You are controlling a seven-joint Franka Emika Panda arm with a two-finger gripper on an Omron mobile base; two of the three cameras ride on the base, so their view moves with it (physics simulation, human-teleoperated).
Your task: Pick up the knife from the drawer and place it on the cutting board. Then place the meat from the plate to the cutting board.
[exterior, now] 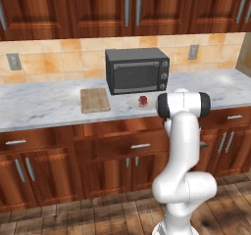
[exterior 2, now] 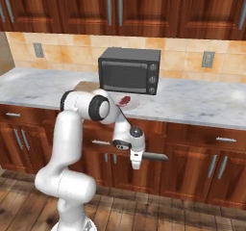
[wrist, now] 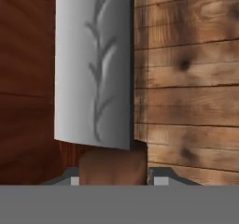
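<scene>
You are in a kitchen with dark red-brown cupboards, a tan tile wall and a long pale marble counter (exterior: 39, 106). A black microwave (exterior: 137, 70) sits at the back of the counter. Left of it lies the cutting board (exterior: 95, 100), flat and bare. Just in front of the microwave is the white plate (exterior: 136, 102) with the little red meat (exterior: 142, 100) on it. Below the counter, the drawer (exterior: 128, 142) under the plate sticks out a bit from the row, so it looks pulled open. Your white arm goes up from the floor to a big elbow near the counter edge, then bends down and forward in front of the cupboards. In the right base view the hand hangs low, below the counter, with the gripper (exterior 2: 137, 163) pointing down. The gripper is closed tight on the knife (exterior 2: 153, 156). The knife sticks out sideways to the right from the hand, lying about level, in the air in front of the cupboard doors. In the hand view you see the brown handle squeezed between the two fingers (wrist: 161, 179), and the wide grey blade runs away from the hand over the wooden floor (wrist: 186, 78). The knife is well below the board and not on it yet.
</scene>
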